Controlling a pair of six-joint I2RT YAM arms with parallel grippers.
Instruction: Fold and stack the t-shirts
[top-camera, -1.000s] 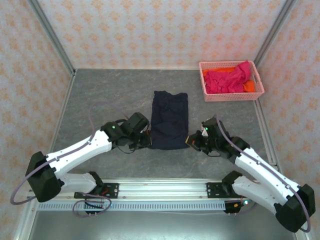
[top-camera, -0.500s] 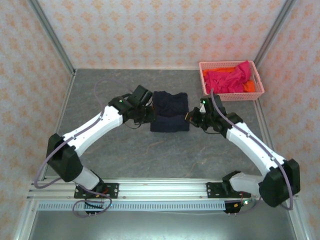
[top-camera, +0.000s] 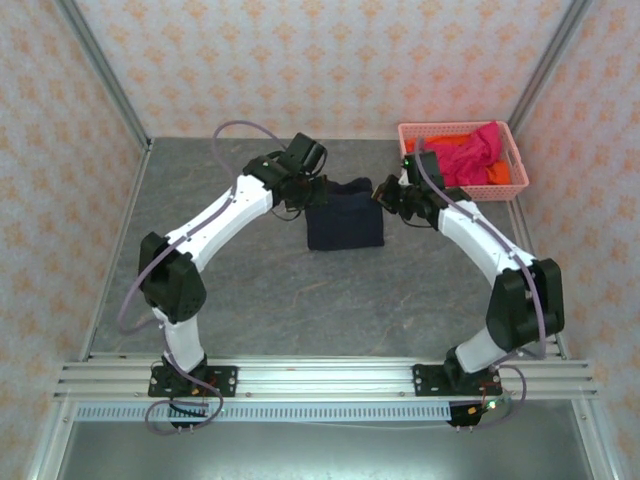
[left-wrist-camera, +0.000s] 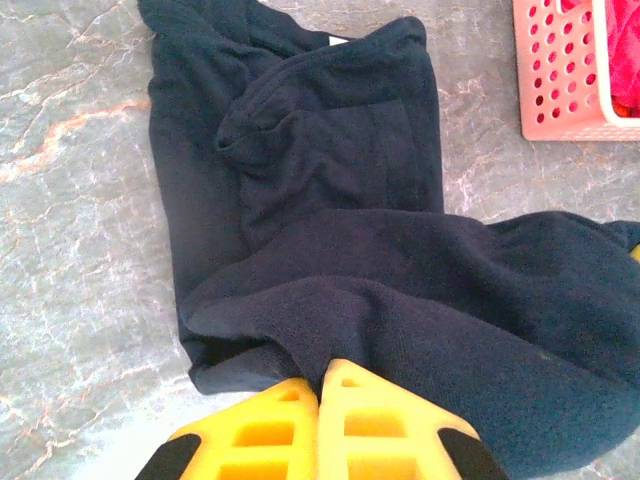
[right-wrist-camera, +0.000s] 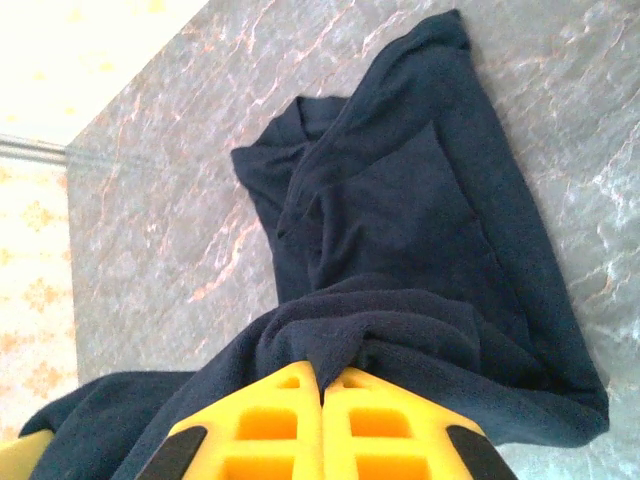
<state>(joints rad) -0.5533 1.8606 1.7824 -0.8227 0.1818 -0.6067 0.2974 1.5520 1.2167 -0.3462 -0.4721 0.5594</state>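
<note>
Because it is soft, limp knit cloth with a little weight, the dark navy cloth t-shirt (top-camera: 345, 222) will likely sag from wherever it is pinched and hold a fold only once laid flat. Its corners and hem edge look like the best holds, one per claw, so the edge stays taut between them.

From the top, it lies as a folded rectangle near the middle of the far edge of the grey stone-patterned tabletop (top-camera: 220, 290). The left claw (top-camera: 308, 195) is at its far left corner and the right claw (top-camera: 380, 195) at its far right corner. From up here I cannot tell how the fingers stand. The pink plastic lattice basket (top-camera: 455, 127) sits in the far right corner of the tabletop. In it, the crumpled magenta-red cloth t-shirt (top-camera: 470, 155) lies over the orange cloth t-shirt (top-camera: 505, 173), neither of them folded.

The left wrist view gives the grip the top view cannot. The left claw (left-wrist-camera: 320, 385) has its yellow fingers pressed together on a thick roll of navy cloth above the wrinkled flat layer (left-wrist-camera: 330, 190). A corner of the basket (left-wrist-camera: 560, 70) is at the upper right.

The right wrist view shows the right claw (right-wrist-camera: 320, 378) likewise clamped on bunched navy cloth, which drapes down onto the flat layer (right-wrist-camera: 400, 220), with bare tabletop beyond
</note>
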